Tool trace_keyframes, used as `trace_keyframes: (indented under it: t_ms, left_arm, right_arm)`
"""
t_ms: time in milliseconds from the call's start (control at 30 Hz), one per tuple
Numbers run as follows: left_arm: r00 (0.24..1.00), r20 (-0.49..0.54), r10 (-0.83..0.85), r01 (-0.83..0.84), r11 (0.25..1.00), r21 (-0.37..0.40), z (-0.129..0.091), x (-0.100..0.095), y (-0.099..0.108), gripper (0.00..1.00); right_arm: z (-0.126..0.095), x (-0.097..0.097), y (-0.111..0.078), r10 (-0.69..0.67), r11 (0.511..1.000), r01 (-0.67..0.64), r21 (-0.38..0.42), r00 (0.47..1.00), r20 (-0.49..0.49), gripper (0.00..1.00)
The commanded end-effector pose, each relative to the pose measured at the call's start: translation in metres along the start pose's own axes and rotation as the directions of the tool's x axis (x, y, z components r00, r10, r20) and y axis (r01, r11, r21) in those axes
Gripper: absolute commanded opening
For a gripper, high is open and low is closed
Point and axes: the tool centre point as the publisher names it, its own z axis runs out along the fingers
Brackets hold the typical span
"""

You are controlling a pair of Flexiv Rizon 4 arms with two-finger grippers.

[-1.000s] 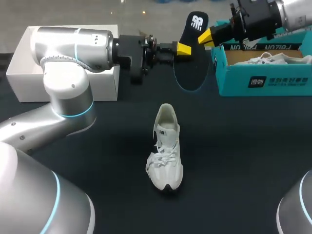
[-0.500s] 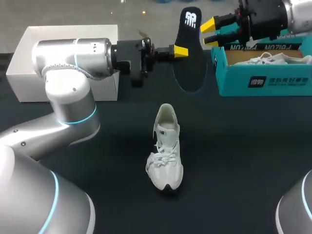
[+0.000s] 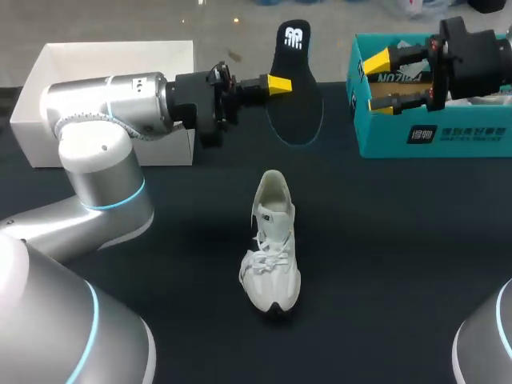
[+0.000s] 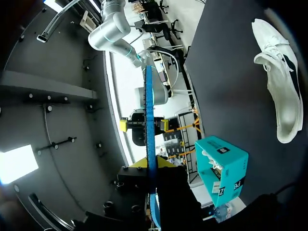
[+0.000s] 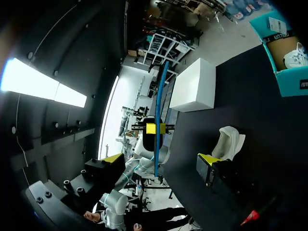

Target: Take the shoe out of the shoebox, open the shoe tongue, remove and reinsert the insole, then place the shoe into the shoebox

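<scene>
My left gripper (image 3: 278, 83) is shut on the edge of the black insole (image 3: 294, 56), which it holds upright above the table's back middle. In the left wrist view the insole (image 4: 149, 110) stands edge-on, clamped between my left gripper's (image 4: 151, 164) fingers. My right gripper (image 3: 378, 82) stands open, to the right of the insole and apart from it, above the teal shoebox (image 3: 436, 132). From the right wrist, the insole (image 5: 159, 106) is ahead of the wide-open right gripper (image 5: 159, 161). The white shoe (image 3: 272, 244) lies on the dark table, toe toward the front.
A white box (image 3: 112, 56) stands open at the back left, behind my left arm. A second white shoe (image 5: 293, 55) lies inside the teal shoebox (image 5: 288, 72). Dark table surface lies on both sides of the shoe.
My right gripper opened, let go of the insole and drew back to the right toward the shoebox. My left gripper closed on the insole and carried it a little left.
</scene>
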Motion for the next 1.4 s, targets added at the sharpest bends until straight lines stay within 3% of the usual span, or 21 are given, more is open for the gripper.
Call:
trace_keyframes:
  t_ms: [33,167,233,667,733,800,1000,1167,1233,1400]
  left_arm:
    - [1.000,-0.010,-0.014,0.014,1.000,-0.001,-0.010,-0.002,-0.002,0.00]
    - [1.000,-0.021,-0.023,0.023,1.000,0.004,-0.014,0.000,-0.002,0.00]
    - [1.000,-0.030,-0.006,0.008,0.999,0.053,-0.014,0.000,-0.004,0.00]
    - [1.000,-0.030,-0.006,0.008,0.999,0.053,-0.014,0.000,-0.004,0.00]
    - [0.973,-0.088,0.216,-0.213,0.976,0.038,-0.014,0.002,-0.005,0.00]
    - [0.925,-0.083,0.372,-0.371,0.928,0.024,-0.014,0.002,-0.004,0.00]
    - [0.895,-0.074,0.441,-0.442,0.897,0.004,-0.014,-0.003,-0.003,0.00]
    - [0.974,-0.221,0.056,-0.082,0.990,-0.111,-0.017,0.000,0.004,0.00]
    - [0.975,-0.187,-0.117,0.091,0.986,-0.143,-0.020,-0.002,0.006,0.00]
    - [0.956,-0.182,-0.232,0.221,0.972,-0.081,-0.021,-0.006,0.005,0.00]
  right_arm:
    - [-0.004,-0.004,-0.016,0.002,0.998,-0.002,-0.058,1.000,0.003,1.00]
    - [-0.003,-0.004,-0.015,-0.004,0.996,0.005,-0.092,1.000,0.008,1.00]
    - [-0.003,-0.004,-0.015,-0.004,0.996,0.005,-0.092,1.000,0.008,1.00]
    - [-0.003,-0.004,-0.015,-0.004,0.996,0.005,-0.092,1.000,0.008,1.00]
    - [-0.003,-0.004,-0.015,-0.004,0.996,0.005,-0.092,1.000,0.008,1.00]
    - [-0.003,-0.004,-0.015,-0.004,0.996,0.005,-0.092,1.000,0.008,1.00]
    - [-0.003,-0.004,-0.015,-0.004,0.996,0.005,-0.092,1.000,0.008,1.00]
    - [-0.003,-0.004,-0.015,-0.004,0.996,0.005,-0.092,1.000,0.008,1.00]
    - [-0.003,-0.004,-0.015,-0.004,0.996,0.005,-0.092,1.000,0.008,1.00]
    - [-0.003,-0.004,-0.015,-0.004,0.996,0.005,-0.092,1.000,0.008,1.00]
